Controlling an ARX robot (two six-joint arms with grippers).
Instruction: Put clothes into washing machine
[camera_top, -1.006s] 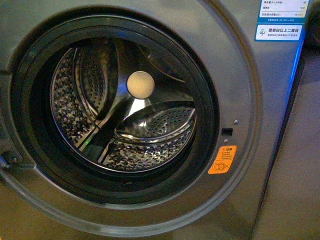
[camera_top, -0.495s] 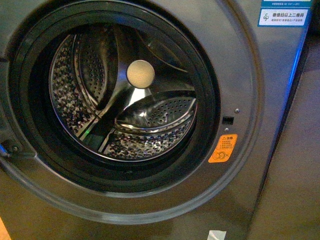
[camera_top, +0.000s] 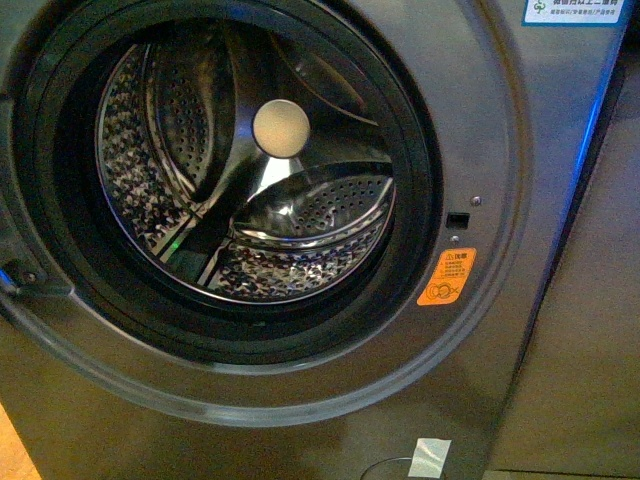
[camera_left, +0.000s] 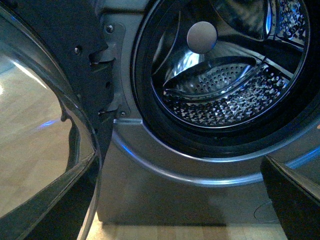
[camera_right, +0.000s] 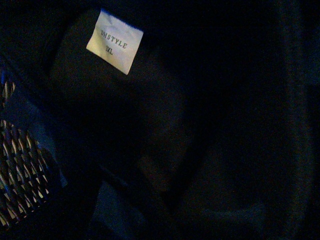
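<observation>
Navy clothes (camera_right: 165, 115) fill only the right wrist view; cannot tell either tool's grip.

Little of the robot shows from here: two black, wedge-shaped gripper fingers (camera_left: 295, 200), matte and flat-faced, with a straight upper edge catching a thin pale line of light, at the lower left and lower right of the left wrist view. The right wrist view is dark.
</observation>
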